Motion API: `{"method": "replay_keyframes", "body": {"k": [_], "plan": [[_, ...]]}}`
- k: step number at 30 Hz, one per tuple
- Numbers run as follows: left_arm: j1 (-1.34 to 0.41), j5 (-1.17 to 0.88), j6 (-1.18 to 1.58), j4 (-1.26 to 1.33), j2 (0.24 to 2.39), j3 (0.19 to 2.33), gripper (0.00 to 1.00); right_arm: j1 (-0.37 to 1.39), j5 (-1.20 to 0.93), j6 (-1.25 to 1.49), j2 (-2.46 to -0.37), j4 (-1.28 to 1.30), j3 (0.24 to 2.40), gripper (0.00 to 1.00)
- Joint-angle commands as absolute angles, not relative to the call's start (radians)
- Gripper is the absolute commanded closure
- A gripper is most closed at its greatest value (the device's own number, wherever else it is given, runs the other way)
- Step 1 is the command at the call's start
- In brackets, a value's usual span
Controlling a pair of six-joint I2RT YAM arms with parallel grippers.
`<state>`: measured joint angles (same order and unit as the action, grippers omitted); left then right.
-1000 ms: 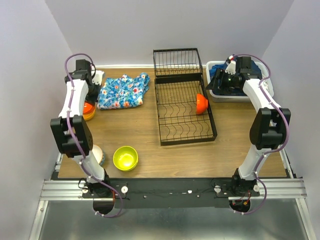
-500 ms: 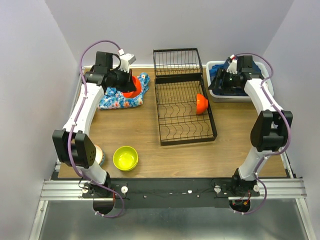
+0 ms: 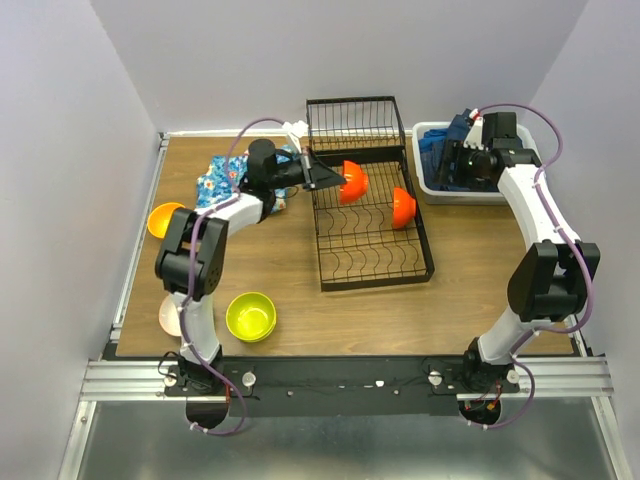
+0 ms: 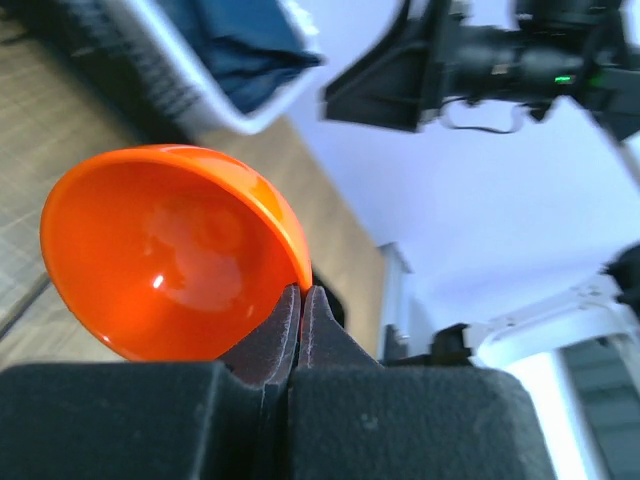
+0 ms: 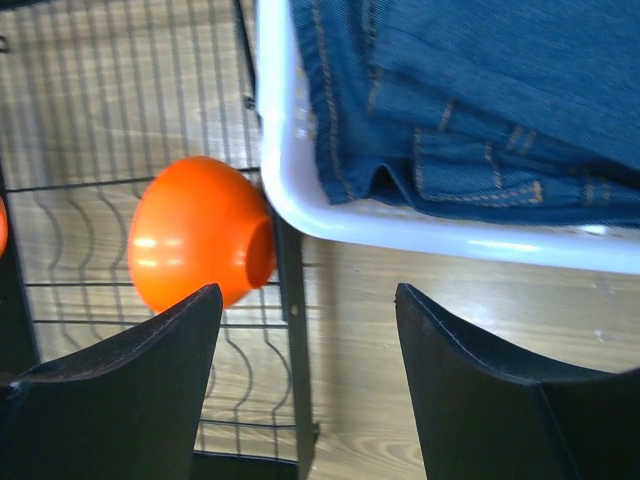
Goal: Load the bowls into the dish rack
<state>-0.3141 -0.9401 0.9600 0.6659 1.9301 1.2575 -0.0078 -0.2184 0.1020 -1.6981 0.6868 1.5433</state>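
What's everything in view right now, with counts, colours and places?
dish rack: one, black wire, table centre
racked bowl: one, red-orange, on its side by the rack's right edge
held bowl: one, red-orange, over the rack's far part
yellow-orange bowl: one, table's left edge
lime-green bowl: one, near left
pale bowl: one, near-left corner, partly hidden
floral cloth: one, blue, left of rack
basket: one, white, right of rack, holding dark blue clothes
left pincer: shut on held bowl's rim
right pincer: open, empty, above basket's edge

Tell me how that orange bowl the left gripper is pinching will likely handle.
Probably light: the left gripper holds the orange bowl by its rim alone. Its glossy surface looks slippery, so it might pivot in that thin pinch.
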Motion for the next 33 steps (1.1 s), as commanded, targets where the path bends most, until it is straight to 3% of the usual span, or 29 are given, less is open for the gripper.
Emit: {"method": "replay_keyframes", "body": {"k": [1,12,33], "plan": [[-0.368,-0.953,1.207,1.064,2.023,1.328,1.00,-0.011,-0.137,0.054,-1.658,0.716,1.514,0.21],[-0.454,-0.902,1.302,1.201,2.220,1.417,1.00,-0.012,-0.097,0.023,-1.654,0.736,1.526,0.21],[-0.495,-0.856,1.380,1.279,2.304,1.388,1.00,-0.011,-0.121,0.037,-1.690,0.733,1.520,0.21]]}}
